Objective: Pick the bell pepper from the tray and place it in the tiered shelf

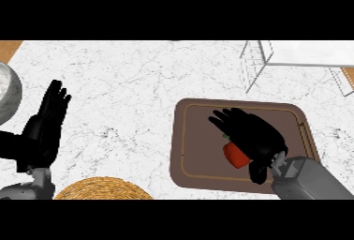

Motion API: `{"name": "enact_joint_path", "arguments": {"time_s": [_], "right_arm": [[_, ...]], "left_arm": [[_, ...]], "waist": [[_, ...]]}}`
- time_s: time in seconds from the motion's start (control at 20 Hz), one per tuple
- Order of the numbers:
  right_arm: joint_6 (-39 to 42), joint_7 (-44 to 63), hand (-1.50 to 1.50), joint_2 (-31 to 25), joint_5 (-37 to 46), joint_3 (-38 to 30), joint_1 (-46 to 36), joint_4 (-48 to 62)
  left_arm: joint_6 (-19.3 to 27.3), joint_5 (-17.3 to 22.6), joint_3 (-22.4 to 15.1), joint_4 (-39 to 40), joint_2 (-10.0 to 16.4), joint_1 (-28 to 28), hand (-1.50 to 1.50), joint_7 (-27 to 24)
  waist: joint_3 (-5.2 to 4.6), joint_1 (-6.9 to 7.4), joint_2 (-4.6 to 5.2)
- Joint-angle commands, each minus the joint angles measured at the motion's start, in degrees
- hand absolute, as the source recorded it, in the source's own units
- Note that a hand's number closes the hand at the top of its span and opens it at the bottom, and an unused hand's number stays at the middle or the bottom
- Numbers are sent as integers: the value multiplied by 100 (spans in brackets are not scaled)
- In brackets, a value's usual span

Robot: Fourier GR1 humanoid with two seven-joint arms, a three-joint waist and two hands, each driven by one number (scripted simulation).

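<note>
Red bell pepper [235,155] lies on the brown tray [197,140], half covered by the right robot hand [256,136], whose fingers stretch across it and do not appear curled round it, placed, it seems, for the pick-up. The left robot hand [45,126] rests open at the view's left. The white marbled surface [131,79] carries the wire tiered shelf [304,54] at top right, well apart, and a woven mat [104,189].

the right hand [250,136] hides most of the bell pepper [235,157].

Marble-veined counter [138,84]; matt brown tray [197,140]; woven straw mat [104,190]; perhaps metal-wire shelf [304,54].
</note>
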Motion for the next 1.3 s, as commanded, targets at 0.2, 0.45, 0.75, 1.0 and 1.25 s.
{"name": "enact_joint_path", "arguments": {"time_s": [0.2,0.45,0.75,1.0,1.25], "right_arm": [[-198,-622,-150,393,585,-218,278,297],[-216,-834,-150,644,1042,-300,458,518],[-76,-1135,150,961,1355,-209,90,1364],[-961,-1785,150,405,1872,20,594,802],[-1107,-966,150,585,1589,-1241,628,1316]], "left_arm": [[47,-264,-50,-361,-279,-4,0,290],[-113,-395,99,80,-396,-58,0,-101],[-259,-263,286,10,-380,-95,0,98],[-362,-357,280,314,-438,-24,0,-342],[-283,-386,336,195,-394,-96,0,-130]], "waist": [[0,5,-4],[-1,-12,-2],[-1,10,4],[-2,-35,0],[0,-130,7]]}}
